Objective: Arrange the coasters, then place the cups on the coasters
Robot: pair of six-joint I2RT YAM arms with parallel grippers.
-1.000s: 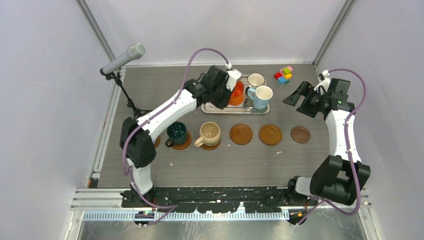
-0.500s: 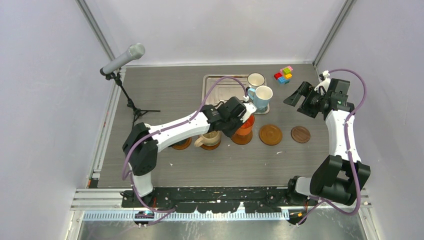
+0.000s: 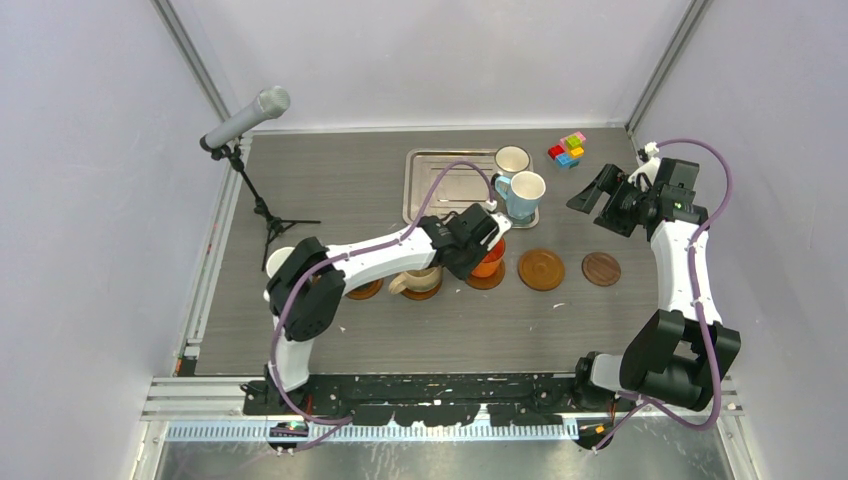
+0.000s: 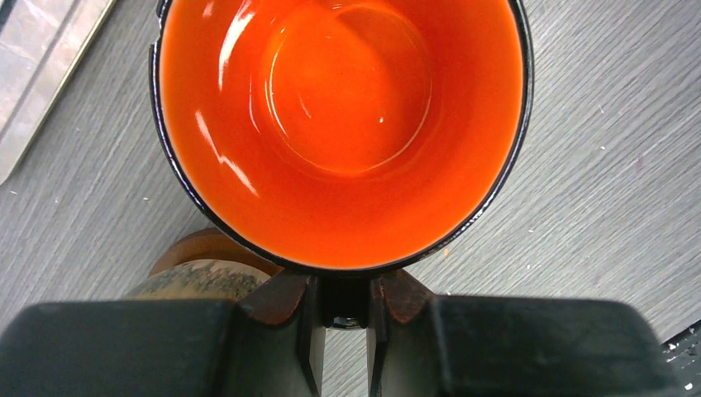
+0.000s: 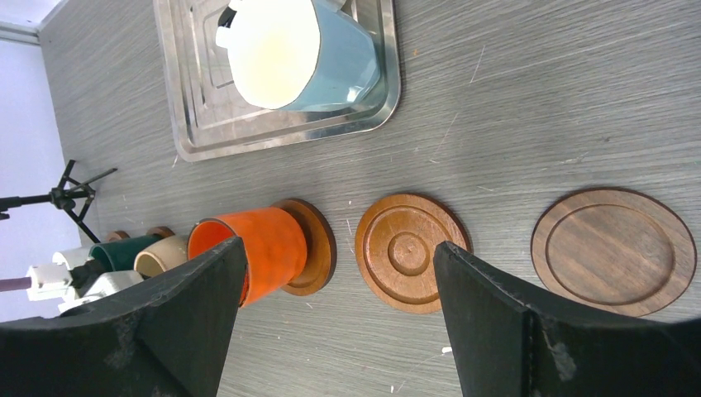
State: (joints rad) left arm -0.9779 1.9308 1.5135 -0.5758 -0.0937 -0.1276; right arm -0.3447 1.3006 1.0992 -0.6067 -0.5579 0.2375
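— Where is the orange cup (image 3: 489, 263) found?
— It is seen upright on a coaster (image 3: 486, 284) in the row across the middle of the worktop (image 3: 400, 330), just right of the beige cup (image 3: 418, 281), which is set on a coaster of its own

— How is it held?
— The left fingers (image 4: 248, 347) are closed on it at its near side, where a narrow dark part below the rim is pinched between them

— And the other cups?
— A dark green cup (image 5: 124, 248) is made out beyond the beige one in the right wrist view; in the top view it is hidden by the left arm (image 3: 370, 255). A light blue cup (image 3: 522, 193) and a white cup (image 3: 512, 160) are seen close together at the right end of the silver tray (image 3: 440, 175)

— Which coasters are bare?
— Two: a ringed coaster (image 3: 541, 269) just right of the orange cup, and a darker coaster (image 3: 601, 269) beside that

— What of the right side?
— The right fingers (image 5: 165, 331) are spread wide and nothing is held between them; they are poised above the worktop's right side, well apart from the cups. At the far right corner some coloured blocks (image 3: 568, 149) are seen, and at the far left a microphone (image 3: 247, 117) on a stand
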